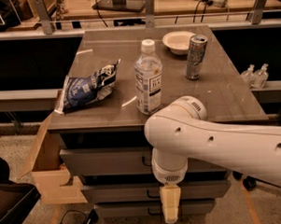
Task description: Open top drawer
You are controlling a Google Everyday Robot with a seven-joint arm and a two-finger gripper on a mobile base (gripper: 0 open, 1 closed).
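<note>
End effector (170,203) hangs pointing down before the lower drawers (116,192), beneath the front edge of the table (224,101); whether its fingers are apart or together cannot be told. Top drawer (100,161) sits directly under that edge, its handle (145,160) above the end effector, ungripped. Judged: positioned low for approach, pull not begun.

A grey bench (228,98) stands in warm, dim light. Behind it runs a long wooden shelf (80,11) with metal posts (42,15). The floor (11,140) is pale and speckled. A brown box (47,176) sits at the left, with black cables (73,223) nearby. The tool (170,205) hangs low in front of the bench.
</note>
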